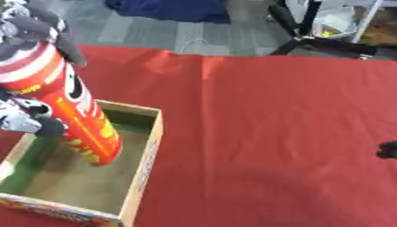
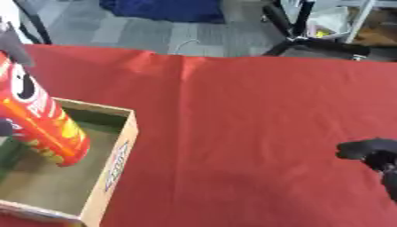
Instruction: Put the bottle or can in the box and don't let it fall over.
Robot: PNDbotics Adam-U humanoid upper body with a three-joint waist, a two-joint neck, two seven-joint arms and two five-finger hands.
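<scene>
Tilting inside the box [image 1: 147, 155], red can [image 1: 77, 115] held by left robot hand [image 1: 35, 26].

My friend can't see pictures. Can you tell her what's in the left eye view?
The robot's left hand holds a tall red chip can, tilted, with its lower end inside an open cardboard box on a red tablecloth.

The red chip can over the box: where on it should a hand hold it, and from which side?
High on the upper body, from the robot's left, as the left hand does now. The red chip can is a tall, narrow cylinder, tilted, its lower end inside the open cardboard box. A high side hold keeps the fingers clear of the box walls and probably eases setting it upright.
</scene>
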